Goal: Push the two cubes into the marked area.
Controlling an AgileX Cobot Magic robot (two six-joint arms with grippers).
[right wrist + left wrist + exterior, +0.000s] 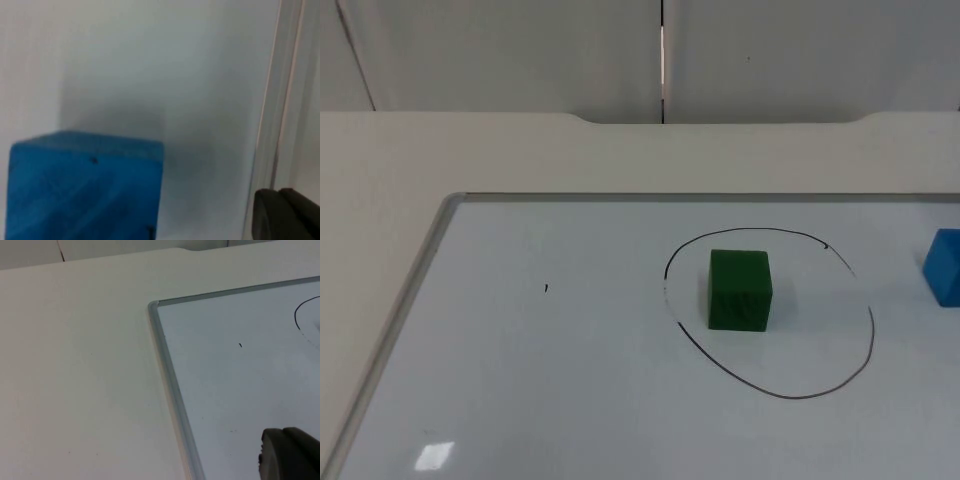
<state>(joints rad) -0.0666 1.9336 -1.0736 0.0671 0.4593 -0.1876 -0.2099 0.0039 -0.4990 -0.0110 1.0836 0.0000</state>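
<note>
Close ahead of the right gripper [287, 215] sits the blue cube [85, 185], just off to one side of the black fingertip, with the whiteboard's metal frame [285, 100] running along the fingertip's other side. That cube is the one still outside the drawn ring [870, 330]; from above, the cube [945, 266] lies beyond the ring's right side, apart from the line. So the push has to run from the cube toward the ring, and the right arm is plainly the nearer one for it. Whether the right fingers are spread or closed I cannot tell.

The green cube [740, 290] already stands inside the ring, toward its left half. The left gripper [290, 455] waits short of the board's far-left corner, well apart from both cubes; its finger spacing cannot be made out either.
</note>
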